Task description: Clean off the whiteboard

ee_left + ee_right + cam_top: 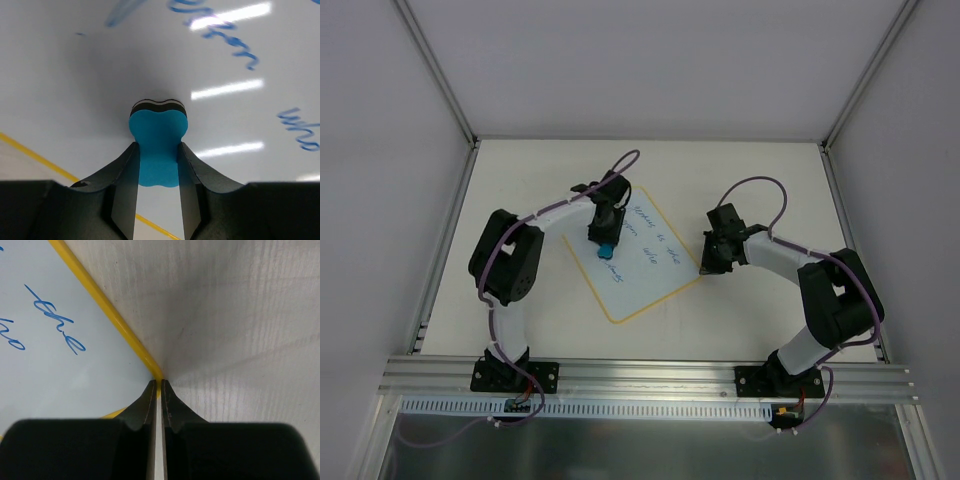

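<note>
The whiteboard [638, 292] lies tilted in the middle of the table, pale with a yellow border and blue handwriting on its upper half. My left gripper [603, 243] stands over the board's left part, shut on a small blue eraser [605, 251]. In the left wrist view the eraser [157, 122] sits between the fingers [122, 170] with its dark felt face against the whiteboard [75, 90], and the writing [225, 45] lies beyond it to the right. My right gripper [708, 268] is shut with nothing in it. Its tips [157, 382] rest on the yellow border [110, 310] at the board's right corner.
White walls with metal posts enclose the table on three sides. An aluminium rail [650, 375] runs along the near edge, carrying both arm bases. Purple cables loop over each arm. Bare table surface [240, 330] lies right of the board.
</note>
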Robot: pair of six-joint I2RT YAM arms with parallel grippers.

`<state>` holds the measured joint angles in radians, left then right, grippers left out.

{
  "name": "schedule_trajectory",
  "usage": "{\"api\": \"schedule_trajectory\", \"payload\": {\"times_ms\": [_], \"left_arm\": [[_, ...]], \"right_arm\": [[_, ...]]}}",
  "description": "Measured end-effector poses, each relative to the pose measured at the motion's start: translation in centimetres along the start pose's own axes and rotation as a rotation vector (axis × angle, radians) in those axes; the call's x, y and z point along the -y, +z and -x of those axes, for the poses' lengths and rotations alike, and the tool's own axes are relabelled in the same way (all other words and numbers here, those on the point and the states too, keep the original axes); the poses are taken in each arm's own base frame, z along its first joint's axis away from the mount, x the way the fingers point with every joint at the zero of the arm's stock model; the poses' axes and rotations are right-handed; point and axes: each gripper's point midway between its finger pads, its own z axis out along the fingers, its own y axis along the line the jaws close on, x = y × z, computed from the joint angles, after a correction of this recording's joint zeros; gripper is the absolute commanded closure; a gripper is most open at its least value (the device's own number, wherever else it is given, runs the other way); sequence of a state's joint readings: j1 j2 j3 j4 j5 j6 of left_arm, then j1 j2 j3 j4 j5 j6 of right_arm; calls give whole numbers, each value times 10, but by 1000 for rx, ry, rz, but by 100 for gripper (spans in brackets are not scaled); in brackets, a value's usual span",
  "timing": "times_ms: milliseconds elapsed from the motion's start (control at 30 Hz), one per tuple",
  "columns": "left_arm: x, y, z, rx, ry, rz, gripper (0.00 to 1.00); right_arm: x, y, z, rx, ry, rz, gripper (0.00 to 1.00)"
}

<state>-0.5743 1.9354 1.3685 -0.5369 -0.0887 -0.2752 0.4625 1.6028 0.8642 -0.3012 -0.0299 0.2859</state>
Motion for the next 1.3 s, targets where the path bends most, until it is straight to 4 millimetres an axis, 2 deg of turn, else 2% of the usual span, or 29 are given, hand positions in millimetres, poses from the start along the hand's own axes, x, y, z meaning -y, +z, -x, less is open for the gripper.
{"api": "schedule_trajectory", "payload": {"times_ms": [100,167,233,400,467,533,767,867,933,1033,1133,1200,1300], "left_arm": [[-41,3,9,8,-59,65,100],[-59,3,12,9,-83,95,100],[-66,4,11,7,-98,100,100],[-61,1,1,12,-86,93,100],[-52,-1,-9,5,-62,88,100],[-33,-5,-21,-1,-18,70,100],[63,-18,-65,-26,160,-62,100],[87,-23,-79,-43,197,-112,100],[93,-26,-84,-47,203,-123,100],[87,-27,-85,-51,172,-131,100],[69,-26,-82,-59,112,-115,100],[45,-24,-75,-59,51,-84,100],[0,-20,-62,-48,-50,-3,100]], "right_arm": [[0,0,0,0,-1,0,99],[0,0,0,0,-2,1,100],[0,0,0,0,-2,1,100],[0,0,0,0,-3,1,100],[0,0,0,1,-3,1,100],[0,0,1,1,-6,1,100],[0,1,1,-2,-10,-1,100],[0,1,1,-6,-10,-3,100],[-1,1,1,-8,-10,-1,100],[-3,1,1,-14,-10,9,100],[-7,2,1,-17,-10,28,100],[-8,3,1,-18,-10,34,100],[-9,3,1,-19,-10,39,100]]}}
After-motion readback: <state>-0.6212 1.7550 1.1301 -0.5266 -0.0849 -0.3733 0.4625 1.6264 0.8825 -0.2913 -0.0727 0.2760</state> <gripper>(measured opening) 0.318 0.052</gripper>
